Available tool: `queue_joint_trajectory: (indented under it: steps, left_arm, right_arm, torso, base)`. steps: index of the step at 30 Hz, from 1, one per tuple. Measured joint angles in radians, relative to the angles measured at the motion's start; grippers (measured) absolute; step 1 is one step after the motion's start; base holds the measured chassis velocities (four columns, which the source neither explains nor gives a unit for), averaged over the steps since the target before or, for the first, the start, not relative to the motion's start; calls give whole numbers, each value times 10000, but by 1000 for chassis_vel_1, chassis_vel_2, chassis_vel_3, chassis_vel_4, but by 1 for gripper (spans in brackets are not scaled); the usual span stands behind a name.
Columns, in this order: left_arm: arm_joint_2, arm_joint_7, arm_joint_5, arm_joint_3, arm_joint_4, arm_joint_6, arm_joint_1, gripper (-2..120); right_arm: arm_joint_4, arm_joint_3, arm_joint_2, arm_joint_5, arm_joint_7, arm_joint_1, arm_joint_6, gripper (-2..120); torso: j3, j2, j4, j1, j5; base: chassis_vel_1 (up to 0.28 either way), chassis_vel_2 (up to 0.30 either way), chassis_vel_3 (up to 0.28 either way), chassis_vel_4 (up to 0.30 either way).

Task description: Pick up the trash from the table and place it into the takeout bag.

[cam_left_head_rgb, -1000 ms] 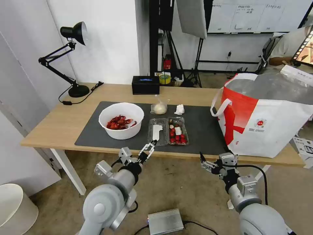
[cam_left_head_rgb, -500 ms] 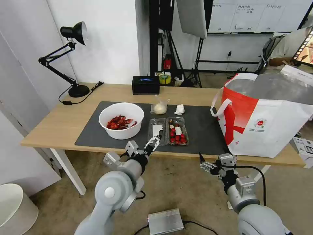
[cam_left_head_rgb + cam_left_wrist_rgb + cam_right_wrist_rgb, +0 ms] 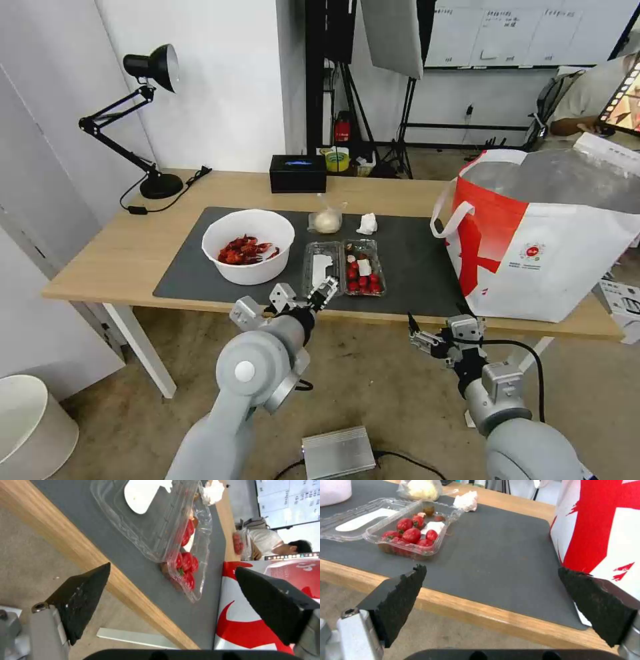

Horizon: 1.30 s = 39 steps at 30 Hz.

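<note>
With its jaws spread wide, the left end effector (image 3: pixel 326 291) at the worktop (image 3: pixel 127 250) edge should be centred on the clamshell box (image 3: pixel 343 268) lying at its 12 o'clock, while the open right end effector (image 3: pixel 421 339) waits below the takeout bag (image 3: pixel 547 260).

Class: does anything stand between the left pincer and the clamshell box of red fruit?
Nothing visible does. The left pincer, fingers apart, hangs at the table's near edge, just short of the clamshell box; bare dark mat lies between them.

Bright, even indoor light; wrist views slightly soft.
</note>
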Motion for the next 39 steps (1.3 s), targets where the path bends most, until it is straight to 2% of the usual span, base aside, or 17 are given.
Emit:
queue_joint_trajectory:
  steps: [17,30,39]
  left_arm:
    - [-374,-520,83,390,644,-54,-815,100]
    - [-641,-574,257,697,1307,-153,-1270,100]
    - [-633,-742,263,689,1456,-254,-1456,100]
  right_arm:
    - [-31,-13,164,-92,7,-79,21,100]
    - [-35,43,198,-128,10,-128,21,100]
    - [-37,50,285,-215,16,-208,31,100]
  torso:
    - [0,1,0,0,1]
    - [0,0,0,0,0]
    - [0,0,0,0,1]
  base:
    - [0,0,0,0]
    - [0,0,0,0]
    - [0,0,0,0]
